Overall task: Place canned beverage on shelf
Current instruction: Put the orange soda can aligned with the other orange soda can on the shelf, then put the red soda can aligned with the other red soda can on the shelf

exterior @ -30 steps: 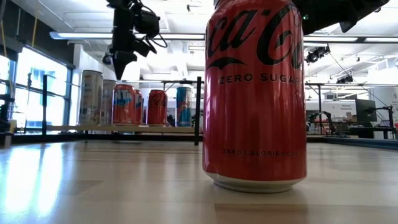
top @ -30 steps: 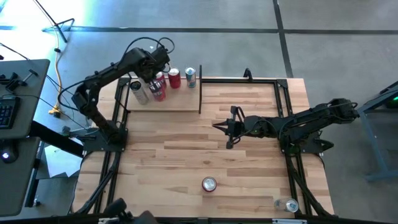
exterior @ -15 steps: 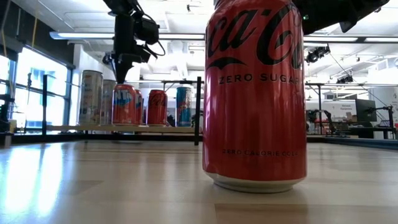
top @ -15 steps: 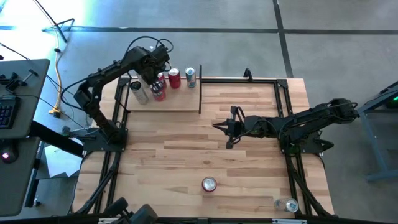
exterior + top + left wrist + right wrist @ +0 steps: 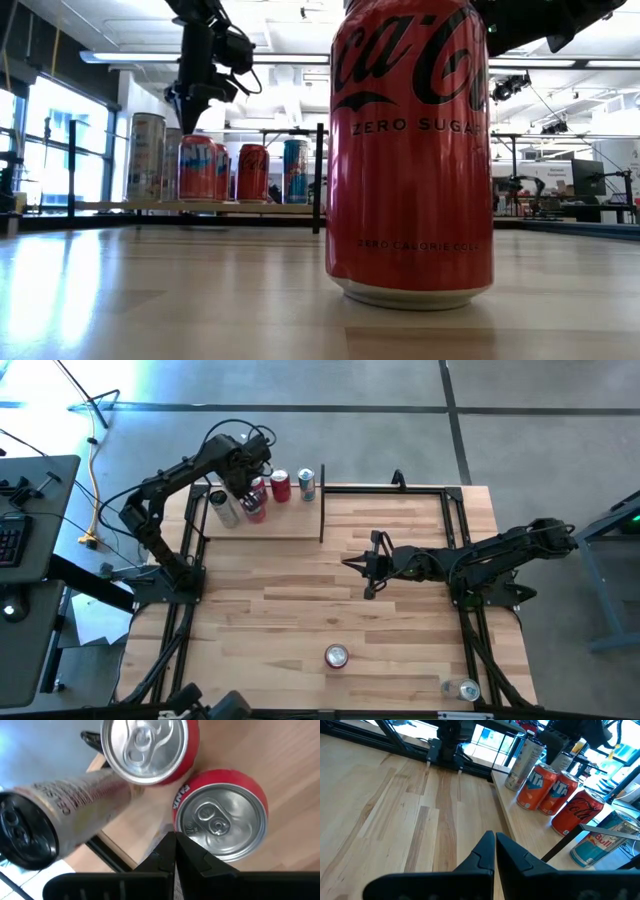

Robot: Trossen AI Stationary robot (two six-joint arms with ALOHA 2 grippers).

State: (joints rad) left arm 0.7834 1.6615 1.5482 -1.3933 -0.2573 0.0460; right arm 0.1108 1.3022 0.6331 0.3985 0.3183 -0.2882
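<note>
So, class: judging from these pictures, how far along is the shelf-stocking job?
Done: six cans stand on the shelf. In hand: the left tool hovers above them, shut and empty; the right tool waits mid-table. Left: a red can and a silver can remain on the tabletop.

Robotics lab — ceiling strip lights point(image 5: 290, 58), workbenches point(image 5: 585, 205) w/ equipment.

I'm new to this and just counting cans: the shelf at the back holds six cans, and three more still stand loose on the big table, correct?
Not quite. Only two cans stand loose on the table: a red can near the front edge and a silver-topped can at the front right corner, as the high view shows. The shelf does hold six cans, seen in the right wrist view.
</note>
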